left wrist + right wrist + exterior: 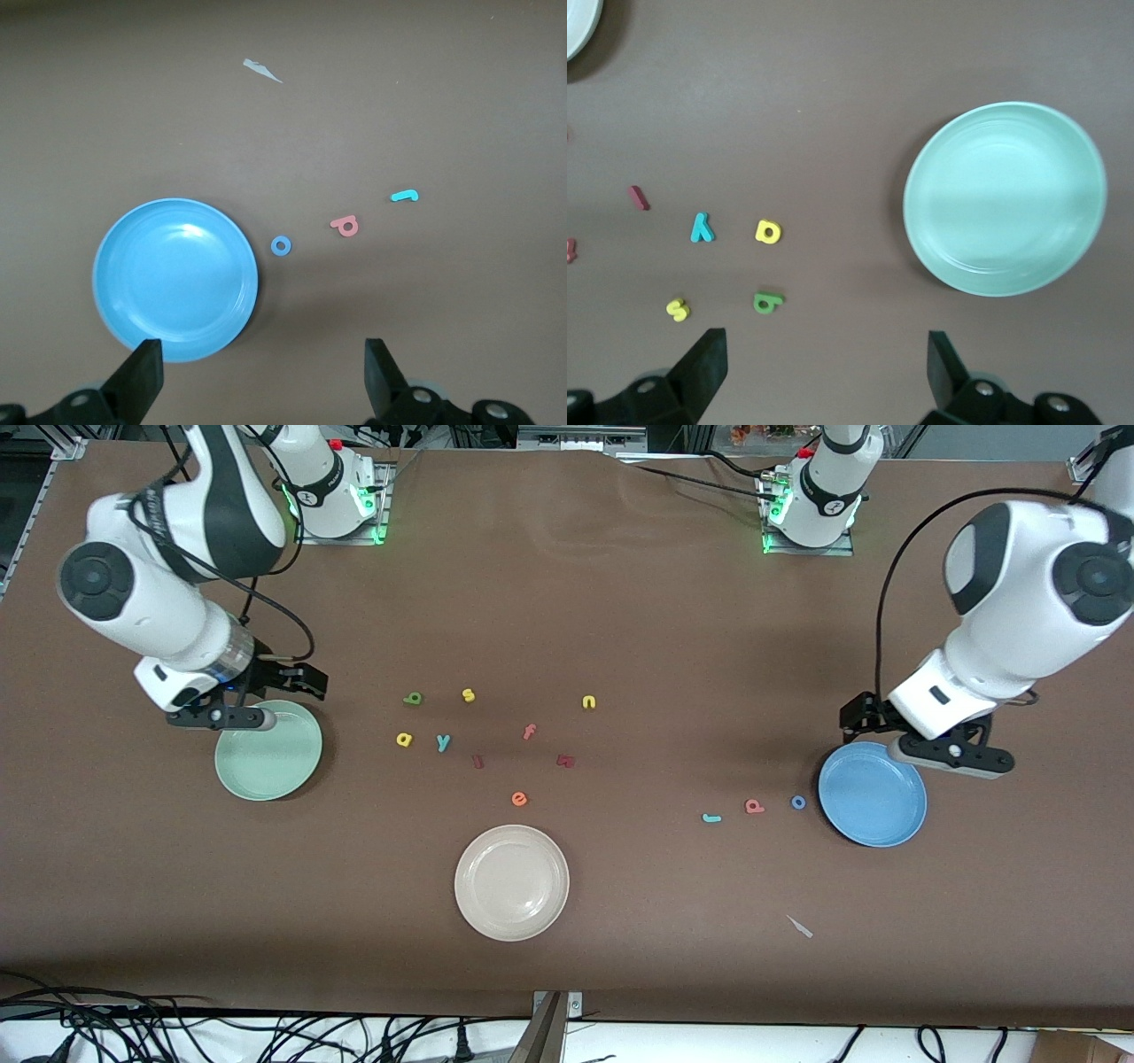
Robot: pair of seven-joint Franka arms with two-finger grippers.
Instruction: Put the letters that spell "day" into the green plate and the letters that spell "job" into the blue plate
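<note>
The round pale mint-green plate (268,750) lies bare toward the right arm's end of the table; the right gripper (232,710) hangs over its rim with its fingers spread wide and nothing between them; the round mid-blue plate (873,794) lies bare toward the left arm's end, and the left gripper (941,749) hangs over its rim, likewise spread wide and holding nothing; near the middle of the table the dark green foam "d" (413,698), the yellow foam "a" (404,739) and the light teal foam "y" (443,742) lie close together (the "d" farthest from the front camera), well apart from the green plate; just beside the blue plate, toward the table's middle, sits the dark blue foam ring "o" (798,802), then the salmon-pink foam "b" (754,806), then the teal hook-shaped foam "j" (711,817), in a row; a round cream-white plate (511,882) lies nearer the front camera than all the letters.
</note>
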